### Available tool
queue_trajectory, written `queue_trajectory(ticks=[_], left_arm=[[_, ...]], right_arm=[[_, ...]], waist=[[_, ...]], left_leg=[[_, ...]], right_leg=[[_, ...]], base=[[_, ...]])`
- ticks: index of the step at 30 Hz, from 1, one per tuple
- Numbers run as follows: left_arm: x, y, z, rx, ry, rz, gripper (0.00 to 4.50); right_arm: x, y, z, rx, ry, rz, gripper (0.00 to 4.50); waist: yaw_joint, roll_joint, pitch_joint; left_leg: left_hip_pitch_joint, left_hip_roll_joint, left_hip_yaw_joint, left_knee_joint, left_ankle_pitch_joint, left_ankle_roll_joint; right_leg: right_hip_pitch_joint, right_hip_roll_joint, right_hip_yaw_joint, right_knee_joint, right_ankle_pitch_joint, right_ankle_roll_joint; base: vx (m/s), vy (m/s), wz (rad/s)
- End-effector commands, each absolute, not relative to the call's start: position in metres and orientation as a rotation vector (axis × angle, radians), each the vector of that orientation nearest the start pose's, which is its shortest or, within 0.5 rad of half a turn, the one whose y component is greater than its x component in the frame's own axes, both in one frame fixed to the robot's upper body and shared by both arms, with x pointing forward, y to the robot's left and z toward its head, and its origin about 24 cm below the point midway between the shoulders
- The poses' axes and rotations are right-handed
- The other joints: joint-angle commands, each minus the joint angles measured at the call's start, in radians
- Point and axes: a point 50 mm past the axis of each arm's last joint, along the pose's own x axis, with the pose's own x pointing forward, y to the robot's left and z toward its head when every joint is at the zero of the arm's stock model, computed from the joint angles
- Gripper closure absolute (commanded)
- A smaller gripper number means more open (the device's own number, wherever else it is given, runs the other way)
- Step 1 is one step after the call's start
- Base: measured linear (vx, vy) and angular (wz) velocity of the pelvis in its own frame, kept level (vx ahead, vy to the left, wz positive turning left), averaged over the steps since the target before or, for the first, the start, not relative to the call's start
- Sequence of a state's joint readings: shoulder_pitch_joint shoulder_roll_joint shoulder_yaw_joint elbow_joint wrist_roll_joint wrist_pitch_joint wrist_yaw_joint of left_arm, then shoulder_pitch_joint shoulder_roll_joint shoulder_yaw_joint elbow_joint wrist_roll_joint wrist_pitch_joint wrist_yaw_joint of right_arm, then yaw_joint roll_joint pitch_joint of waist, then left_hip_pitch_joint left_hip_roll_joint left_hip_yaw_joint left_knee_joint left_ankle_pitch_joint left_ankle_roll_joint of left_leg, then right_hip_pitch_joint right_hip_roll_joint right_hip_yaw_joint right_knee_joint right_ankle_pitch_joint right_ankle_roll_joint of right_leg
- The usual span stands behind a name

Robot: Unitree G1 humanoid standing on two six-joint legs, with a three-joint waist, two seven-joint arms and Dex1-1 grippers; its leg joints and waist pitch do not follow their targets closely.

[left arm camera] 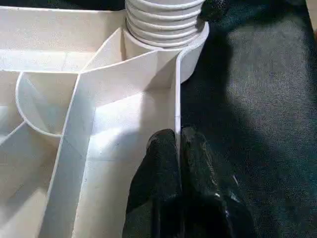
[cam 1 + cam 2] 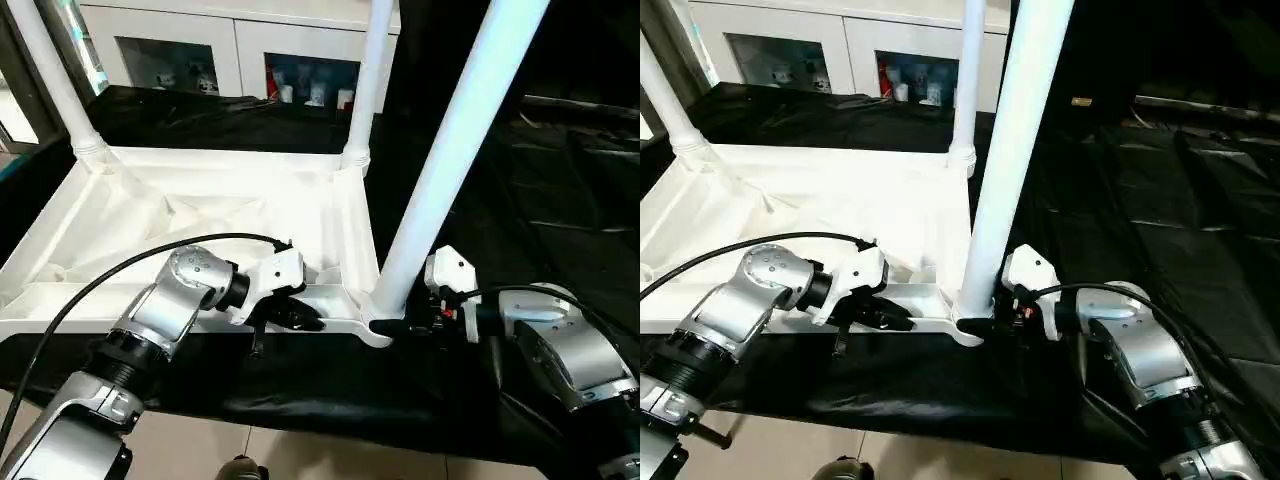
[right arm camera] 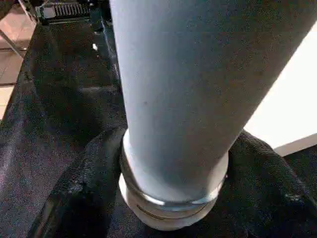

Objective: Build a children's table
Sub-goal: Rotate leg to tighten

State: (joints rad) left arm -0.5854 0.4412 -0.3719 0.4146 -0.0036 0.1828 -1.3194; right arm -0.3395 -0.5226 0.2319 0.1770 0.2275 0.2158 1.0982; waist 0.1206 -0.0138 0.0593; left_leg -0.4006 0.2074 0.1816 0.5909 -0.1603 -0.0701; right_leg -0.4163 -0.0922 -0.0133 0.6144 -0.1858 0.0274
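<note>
The upturned tabletop [image 2: 200, 215] lies ribbed side up on the black-draped table [image 2: 560, 200]. The left gripper [image 1: 179, 148] pinches the tabletop's near rim, jaws closed on it. The right gripper [image 2: 395, 325] has its jaws around the base of the near-corner leg [image 2: 450, 150].

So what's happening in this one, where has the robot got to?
The robot is putting together a white children's table. The tabletop lies upside down on a black cloth, with three legs standing in its corner sockets. The left gripper is pinched shut on the near rim. The right gripper is at the base of the near-right leg, fingers either side of its flared end.
</note>
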Motion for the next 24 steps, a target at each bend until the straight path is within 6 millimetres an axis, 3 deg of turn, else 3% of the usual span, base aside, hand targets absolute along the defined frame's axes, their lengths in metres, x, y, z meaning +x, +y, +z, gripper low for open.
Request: queue_trajectory(ticks=[1,4,6,7,8,9,10,11,12,13,14,15,17,18,21,22,24], left_arm=[[0.302,0.121,0.070,0.475,0.462,-1.515,4.50],[0.310,0.119,0.067,0.446,0.463,-1.416,4.50],[0.316,0.118,0.067,0.430,0.456,-1.354,4.50],[0.320,0.116,0.066,0.410,0.455,-1.295,4.50],[0.327,0.113,0.065,0.392,0.448,-1.210,4.50],[0.333,0.109,0.063,0.374,0.445,-1.132,4.50],[0.337,0.105,0.062,0.362,0.444,-1.078,4.50],[0.343,0.097,0.061,0.339,0.443,-0.987,4.50],[0.344,0.095,0.061,0.334,0.443,-0.973,4.50],[0.346,0.089,0.060,0.323,0.443,-0.943,4.50],[0.348,0.084,0.060,0.317,0.443,-0.914,4.50],[0.349,0.079,0.059,0.319,0.442,-0.905,4.50],[0.350,0.067,0.058,0.326,0.438,-0.887,4.50],[0.350,0.066,0.058,0.327,0.438,-0.886,4.50],[0.351,0.057,0.059,0.328,0.423,-0.896,4.50],[0.350,0.055,0.060,0.334,0.409,-0.917,4.50],[0.350,0.055,0.061,0.336,0.407,-0.929,4.50]], right_arm=[[0.277,-0.161,0.065,-0.225,0.322,1.219,1.75],[0.283,-0.158,0.057,-0.182,0.320,1.104,1.76],[0.288,-0.157,0.050,-0.180,0.324,1.011,1.76],[0.293,-0.155,0.042,-0.178,0.331,0.922,1.76],[0.301,-0.150,0.032,-0.126,0.347,0.781,1.76],[0.308,-0.144,0.024,-0.075,0.367,0.652,1.76],[0.313,-0.139,0.019,-0.041,0.382,0.558,1.77],[0.319,-0.128,0.014,0.016,0.408,0.452,1.77],[0.320,-0.126,0.013,0.024,0.411,0.439,1.77],[0.324,-0.119,0.013,0.038,0.418,0.406,1.77],[0.327,-0.113,0.013,0.051,0.427,0.379,1.77],[0.329,-0.108,0.013,0.055,0.427,0.376,1.77],[0.333,-0.092,0.017,0.055,0.415,0.388,1.77],[0.333,-0.091,0.017,0.055,0.414,0.390,1.77],[0.336,-0.079,0.020,0.055,0.392,0.416,1.07],[0.337,-0.078,0.022,0.060,0.382,0.421,1.07],[0.337,-0.078,0.023,0.065,0.375,0.424,0.86]], waist=[[-0.003,-0.002,-0.071],[-0.007,-0.007,-0.066],[-0.015,-0.004,-0.063],[-0.016,-0.006,-0.062],[-0.026,-0.008,-0.055],[-0.035,-0.006,-0.052],[-0.040,-0.010,-0.053],[-0.049,-0.006,-0.050],[-0.052,-0.003,-0.050],[-0.056,-0.002,-0.053],[-0.058,-0.004,-0.052],[-0.058,0.011,-0.047],[-0.063,0.003,-0.048],[-0.060,0.007,-0.048],[-0.060,0.006,-0.050],[-0.058,0.013,-0.050],[-0.061,0.009,-0.050]], left_leg=[[0.029,0.012,0.005,-0.065,-0.178,0.047],[0.028,0.012,0.005,-0.068,-0.201,0.040],[0.028,0.010,0.006,-0.071,-0.235,0.022],[0.030,0.010,0.002,-0.075,-0.268,0.005],[0.026,0.007,0.003,-0.079,-0.281,-0.013],[0.029,0.005,-0.002,-0.084,-0.334,-0.042],[0.030,0.003,-0.005,-0.086,-0.349,-0.052],[0.022,0.001,-0.012,-0.092,-0.362,-0.071],[0.024,0.000,-0.014,-0.092,-0.376,-0.077],[0.037,0.002,-0.015,-0.090,-0.402,-0.071],[0.035,0.001,-0.014,-0.090,-0.402,-0.066],[0.039,-0.002,-0.014,-0.090,-0.424,-0.063],[0.037,-0.004,-0.014,-0.090,-0.435,-0.059],[0.037,-0.003,-0.014,-0.091,-0.433,-0.056],[0.032,-0.002,-0.012,-0.092,-0.402,-0.044],[0.032,-0.002,-0.013,-0.092,-0.397,-0.042],[0.029,-0.001,-0.013,-0.094,-0.392,-0.041]], right_leg=[[0.048,-0.026,0.012,-0.051,-0.022,-0.255],[0.045,-0.026,0.012,-0.056,-0.058,-0.253],[0.039,-0.027,0.012,-0.061,-0.126,-0.242],[0.043,-0.030,0.012,-0.068,-0.188,-0.227],[0.037,-0.028,0.012,-0.071,-0.230,-0.213],[0.034,-0.031,0.012,-0.078,-0.322,-0.191],[0.038,-0.032,0.009,-0.082,-0.361,-0.177],[0.040,-0.033,0.007,-0.082,-0.401,-0.153],[0.038,-0.032,0.006,-0.084,-0.417,-0.144],[0.030,-0.031,0.008,-0.093,-0.403,-0.140],[0.031,-0.028,0.008,-0.093,-0.384,-0.140],[0.024,-0.025,0.009,-0.096,-0.378,-0.145],[0.029,-0.023,0.007,-0.098,-0.384,-0.141],[0.029,-0.024,0.008,-0.099,-0.377,-0.139],[0.032,-0.021,0.009,-0.095,-0.309,-0.149],[0.034,-0.021,0.009,-0.094,-0.296,-0.152],[0.036,-0.021,0.009,-0.092,-0.280,-0.157]], base=[[0.000,0.000,0.00],[0.000,0.000,0.00],[0.000,0.000,0.00],[0.000,0.000,0.00],[0.000,0.000,0.00],[0.000,0.000,0.00],[0.000,0.000,0.00],[0.000,0.000,0.00],[0.000,0.000,0.00],[0.000,0.000,0.00],[0.000,0.000,0.00],[0.000,0.000,0.00],[0.000,0.000,0.00],[0.000,0.000,0.00],[0.000,0.000,0.00],[0.000,0.000,0.00],[0.000,0.000,0.00]])
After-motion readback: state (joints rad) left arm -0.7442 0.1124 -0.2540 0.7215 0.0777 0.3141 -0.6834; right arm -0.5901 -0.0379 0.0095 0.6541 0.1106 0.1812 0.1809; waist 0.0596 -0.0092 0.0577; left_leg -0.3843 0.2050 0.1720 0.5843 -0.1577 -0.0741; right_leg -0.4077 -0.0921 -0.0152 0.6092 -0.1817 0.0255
